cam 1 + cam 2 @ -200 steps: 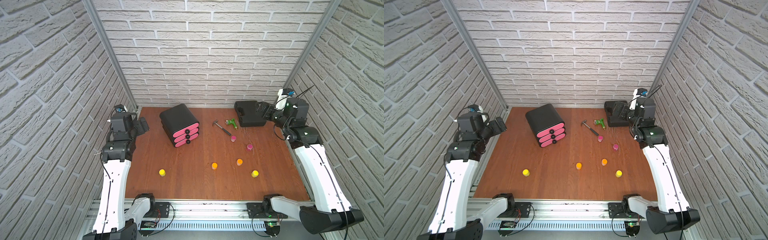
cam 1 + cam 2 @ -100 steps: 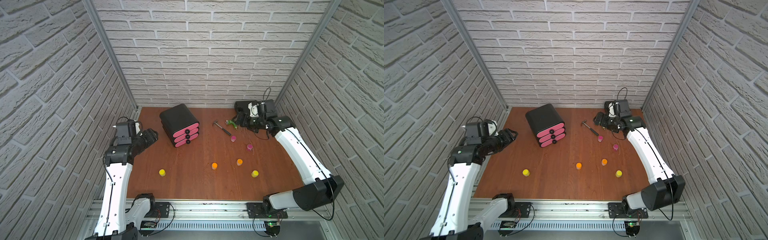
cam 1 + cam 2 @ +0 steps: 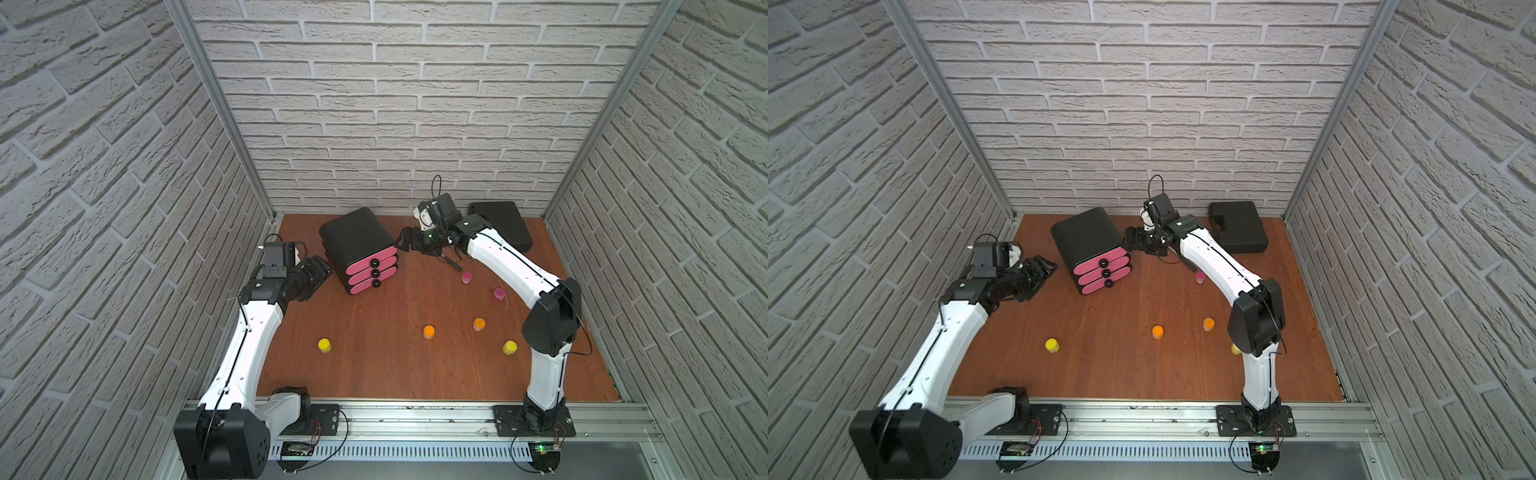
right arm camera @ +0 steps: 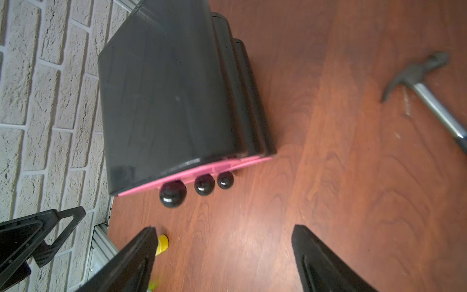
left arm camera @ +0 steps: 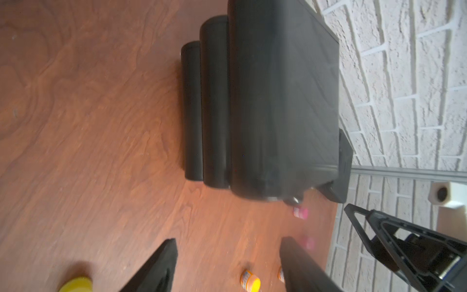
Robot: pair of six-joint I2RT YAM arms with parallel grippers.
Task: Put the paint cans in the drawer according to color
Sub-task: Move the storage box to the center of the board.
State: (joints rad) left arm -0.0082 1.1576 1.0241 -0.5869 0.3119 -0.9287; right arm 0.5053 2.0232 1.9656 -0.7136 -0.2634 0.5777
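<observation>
Drawer is flanked by left gripper and right gripper, both spread wide and empty; paint cans are scattered on the worktop.

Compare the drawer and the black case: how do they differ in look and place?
The drawer is tall, with three stacked pink fronts and round knobs; the case is flat and all black. The drawer stands left of centre; the case lies further right. Both have black shells with rounded edges.
</observation>
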